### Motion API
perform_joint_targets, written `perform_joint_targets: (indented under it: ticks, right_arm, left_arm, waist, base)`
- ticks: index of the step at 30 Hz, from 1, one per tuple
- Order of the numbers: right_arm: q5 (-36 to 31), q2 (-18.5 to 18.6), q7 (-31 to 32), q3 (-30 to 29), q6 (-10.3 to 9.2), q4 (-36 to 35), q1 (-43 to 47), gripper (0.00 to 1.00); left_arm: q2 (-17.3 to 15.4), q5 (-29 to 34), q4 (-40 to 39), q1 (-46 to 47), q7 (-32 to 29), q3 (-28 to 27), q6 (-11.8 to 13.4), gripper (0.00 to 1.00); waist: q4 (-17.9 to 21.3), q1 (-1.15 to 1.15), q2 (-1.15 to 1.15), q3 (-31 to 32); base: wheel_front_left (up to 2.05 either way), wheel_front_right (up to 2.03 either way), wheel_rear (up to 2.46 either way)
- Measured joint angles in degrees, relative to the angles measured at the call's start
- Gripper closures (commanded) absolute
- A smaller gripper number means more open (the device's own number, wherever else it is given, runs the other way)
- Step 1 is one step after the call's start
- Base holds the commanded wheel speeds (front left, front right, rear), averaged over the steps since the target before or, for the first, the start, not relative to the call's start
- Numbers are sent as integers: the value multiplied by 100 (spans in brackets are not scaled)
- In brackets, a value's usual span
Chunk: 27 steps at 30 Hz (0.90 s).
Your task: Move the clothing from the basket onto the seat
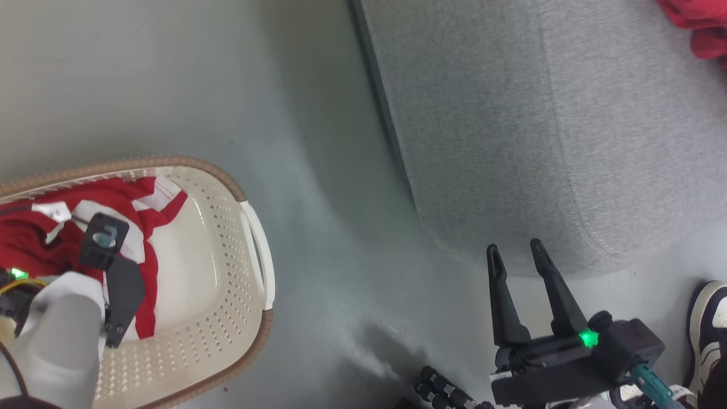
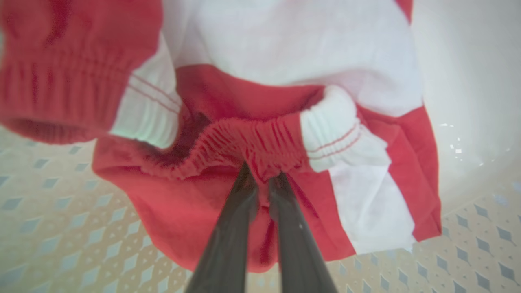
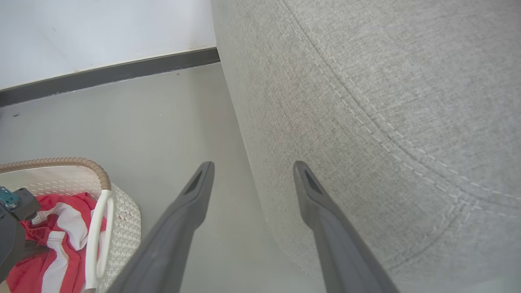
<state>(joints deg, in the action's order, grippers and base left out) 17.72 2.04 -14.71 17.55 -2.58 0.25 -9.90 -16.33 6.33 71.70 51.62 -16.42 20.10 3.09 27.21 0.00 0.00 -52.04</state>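
My left pincer is clenched on the red elastic waistband of the clothing lying inside the basket, while my right pincer hangs released and spread wide just before the rounded corner of the seat.

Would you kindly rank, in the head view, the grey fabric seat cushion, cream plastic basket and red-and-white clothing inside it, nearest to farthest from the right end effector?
1. Grey fabric seat cushion, just beyond the right end effector.
2. Cream plastic basket, to its left.
3. Red-and-white clothing, farther left inside.
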Motion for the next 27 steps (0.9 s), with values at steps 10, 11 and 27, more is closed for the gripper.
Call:
perform_joint_targets:
  ticks: [10, 11, 27]
  right_arm:
    - [175, 1, 0, 124, 5, 365, -492, 0]
    - [183, 1, 0, 88, 5, 409, -515, 0]
    - [187, 7, 0, -477, 15, 1004, -728, 0]
  left_arm:
    - [32, -248, 55, -441, 379, -110, -7, 100]
    - [68, -260, 55, -491, 422, -109, -8, 100]
    - [801, -466, 114, -932, 936, -114, -211, 100]
  waist:
    - [163, 0, 0, 453]
    - [176, 0, 0, 516]
    - [12, -1, 0, 1744]
  base:
    - [0, 0, 0]
    - [0, 0, 0]
    - [0, 0, 0]
